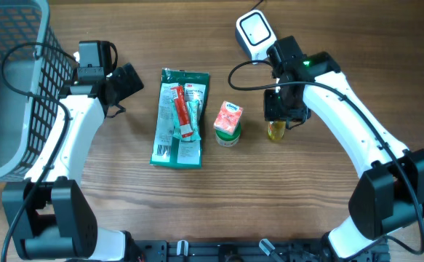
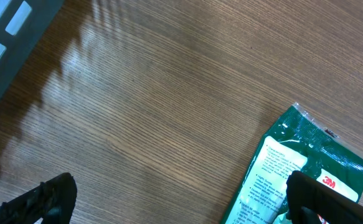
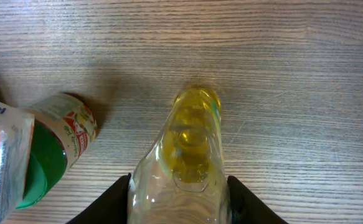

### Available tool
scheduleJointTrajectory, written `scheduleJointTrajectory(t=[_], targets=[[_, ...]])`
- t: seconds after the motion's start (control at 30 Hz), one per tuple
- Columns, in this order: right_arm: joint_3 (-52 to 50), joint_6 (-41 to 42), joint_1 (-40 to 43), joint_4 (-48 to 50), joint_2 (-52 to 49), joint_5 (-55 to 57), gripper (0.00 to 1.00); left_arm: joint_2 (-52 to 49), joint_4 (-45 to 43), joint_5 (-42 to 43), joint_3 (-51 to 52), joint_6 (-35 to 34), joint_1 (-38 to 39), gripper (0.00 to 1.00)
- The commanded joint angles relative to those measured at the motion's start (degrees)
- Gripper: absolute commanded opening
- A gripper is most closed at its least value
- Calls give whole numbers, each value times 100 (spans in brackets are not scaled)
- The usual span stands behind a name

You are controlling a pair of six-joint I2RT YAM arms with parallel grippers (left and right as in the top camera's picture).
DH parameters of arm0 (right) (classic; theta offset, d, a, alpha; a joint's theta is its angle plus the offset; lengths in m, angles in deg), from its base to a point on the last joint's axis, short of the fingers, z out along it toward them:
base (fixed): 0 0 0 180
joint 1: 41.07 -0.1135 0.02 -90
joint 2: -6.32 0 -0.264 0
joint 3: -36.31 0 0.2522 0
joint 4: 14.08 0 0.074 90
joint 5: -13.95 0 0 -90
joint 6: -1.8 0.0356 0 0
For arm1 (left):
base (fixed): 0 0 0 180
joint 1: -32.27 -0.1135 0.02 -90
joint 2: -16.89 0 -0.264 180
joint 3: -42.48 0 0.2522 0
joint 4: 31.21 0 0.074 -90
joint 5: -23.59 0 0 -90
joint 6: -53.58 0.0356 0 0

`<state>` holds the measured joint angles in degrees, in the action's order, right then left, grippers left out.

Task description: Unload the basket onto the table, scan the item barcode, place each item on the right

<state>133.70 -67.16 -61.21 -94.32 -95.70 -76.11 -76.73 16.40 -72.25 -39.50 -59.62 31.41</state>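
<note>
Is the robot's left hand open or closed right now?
Open. The left gripper shows its two fingers far apart in the wrist view, holding nothing, with the table below.

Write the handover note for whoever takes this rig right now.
Left gripper: open, empty, beside the green 3M packet.
Right gripper: opening around the bottle of yellow liquid, near the table.
White scanner: far edge of the table, just beyond the right gripper.
Done: bottle reached. Left: grasp it, lift it and show its barcode to the scanner; no barcode visible yet.
</note>
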Motion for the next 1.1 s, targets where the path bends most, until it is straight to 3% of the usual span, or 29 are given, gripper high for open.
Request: scheduleJointTrajectory(t=[0.0,0.07,0.2,0.5,0.6,0.63,1.07], targets=[[98,17,13,-26,98,175,66,68,0,48,-74,28,-15,100],[98,20,13,-35,98,175,81,68,-2,48,-74,28,-15,100],[98,17,13,-33,98,175,95,68,-2,48,-74,28,-15,100],[-39,9,13,-57,98,175,91,68,-2,46,-74,28,-15,100],[-90,11,13,-22,98,173,92,68,-2,48,-74,28,-15,100],[-83,-7,13,-24,98,173,100,68,-2,48,-74,28,-15,100],[282,-225,105,-610,184,175,100,68,0,48,-74,28,-15,100]])
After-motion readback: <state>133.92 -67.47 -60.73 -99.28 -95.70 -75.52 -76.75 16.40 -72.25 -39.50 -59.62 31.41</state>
